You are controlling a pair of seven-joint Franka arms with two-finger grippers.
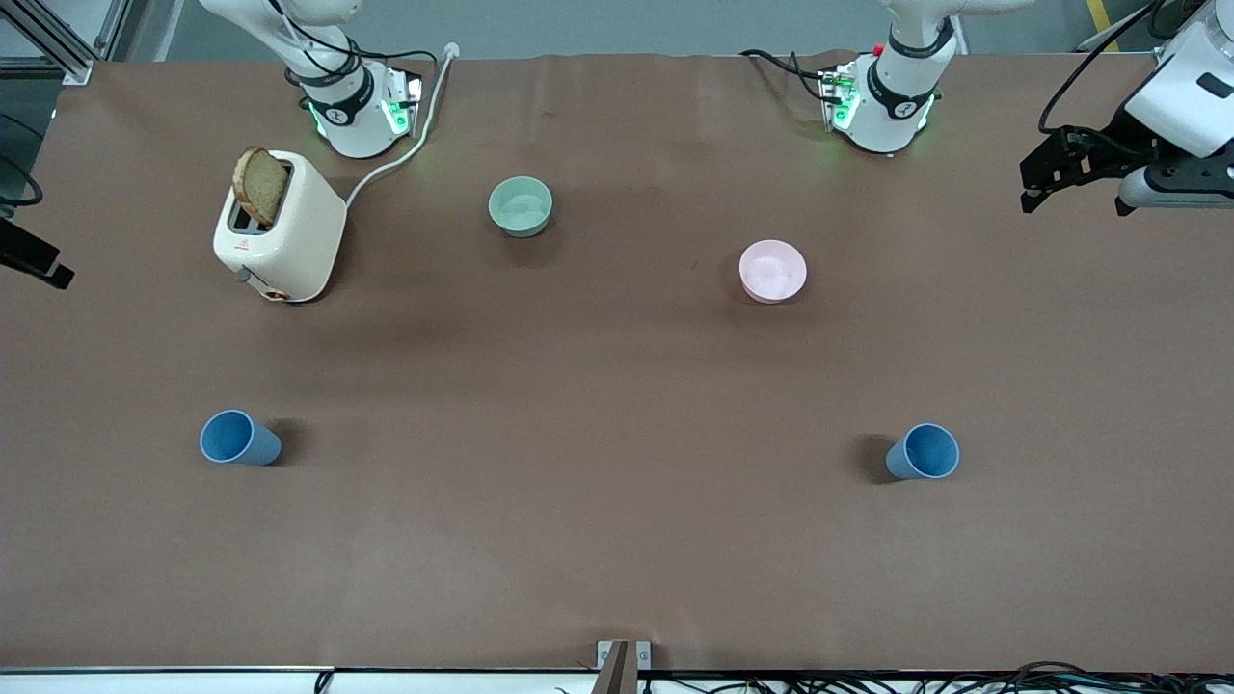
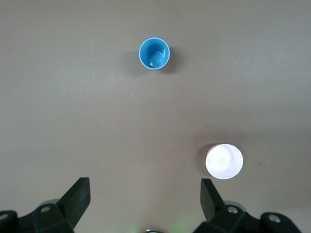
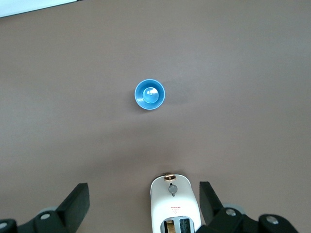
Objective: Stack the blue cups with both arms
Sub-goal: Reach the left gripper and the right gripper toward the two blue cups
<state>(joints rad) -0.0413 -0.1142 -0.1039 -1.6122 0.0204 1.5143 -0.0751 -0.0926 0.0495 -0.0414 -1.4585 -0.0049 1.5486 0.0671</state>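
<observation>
Two blue cups stand upright and far apart on the brown table. One cup (image 1: 238, 439) is at the right arm's end and also shows in the right wrist view (image 3: 149, 94). The other cup (image 1: 924, 451) is at the left arm's end and also shows in the left wrist view (image 2: 154, 53). My left gripper (image 1: 1046, 173) hangs high over the left arm's end of the table, open and empty (image 2: 145, 196). My right gripper (image 1: 48, 270) shows only partly at the view's edge, high near the toaster, open and empty (image 3: 144, 199).
A cream toaster (image 1: 281, 229) with a slice of bread sticking out stands near the right arm's base, its cord running toward the base. A pale green bowl (image 1: 521, 205) and a pale pink bowl (image 1: 772, 271) sit farther from the camera than the cups.
</observation>
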